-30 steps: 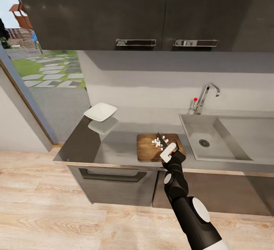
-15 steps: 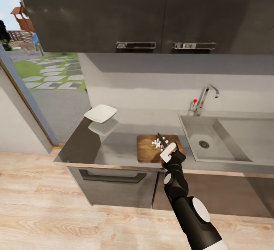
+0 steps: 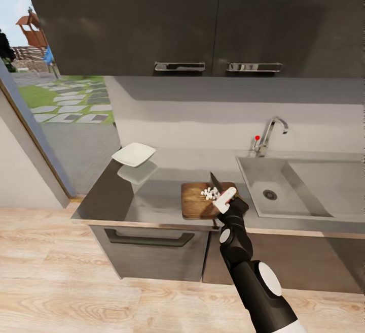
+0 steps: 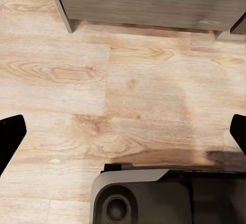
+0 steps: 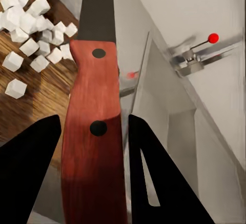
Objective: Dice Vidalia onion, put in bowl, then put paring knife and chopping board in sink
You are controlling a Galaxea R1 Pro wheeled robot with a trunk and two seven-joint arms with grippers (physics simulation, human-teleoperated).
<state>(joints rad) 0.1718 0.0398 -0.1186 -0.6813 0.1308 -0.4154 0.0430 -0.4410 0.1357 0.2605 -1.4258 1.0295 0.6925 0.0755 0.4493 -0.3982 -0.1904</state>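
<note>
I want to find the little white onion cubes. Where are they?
In the head view, the onion cubes lie on the chopping board, left of the sink, beside the paring knife.

1 knife (image 3: 215,182), 1 board (image 3: 195,203), 1 bowl (image 3: 134,154), 1 sink (image 3: 276,193).

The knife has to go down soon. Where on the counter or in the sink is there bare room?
The sink basin is bare around its drain, and so is the drainboard. The countertop is open between the bowl and the chopping board. The board is crowded with onion dice beside the right tool gripping the paring knife.
</note>
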